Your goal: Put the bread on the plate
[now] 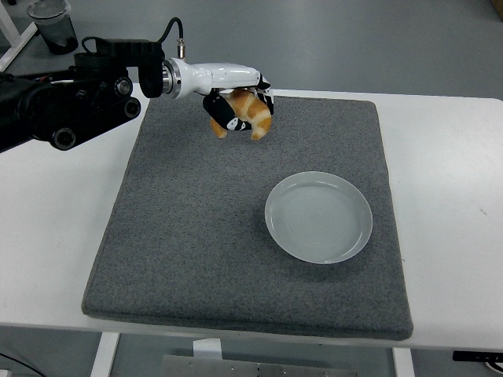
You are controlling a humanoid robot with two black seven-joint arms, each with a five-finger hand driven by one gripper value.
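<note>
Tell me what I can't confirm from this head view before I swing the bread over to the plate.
- Head view: the left robot hand covers the top of the bread; its full shape is hidden.
- How high the bread hangs above the grey mat: one view only, cannot tell.
- Dark container at top left: cut off by the edge, contents unreadable.
- Right arm: out of view.
- The plate looks empty.

Golden croissant [245,115] aloft; empty pale plate [318,217] on mat.

A grey floor [330,39] fills the top of the frame. A white table [448,196] spans below it, and a dark bin [53,23] stands upper left.
</note>
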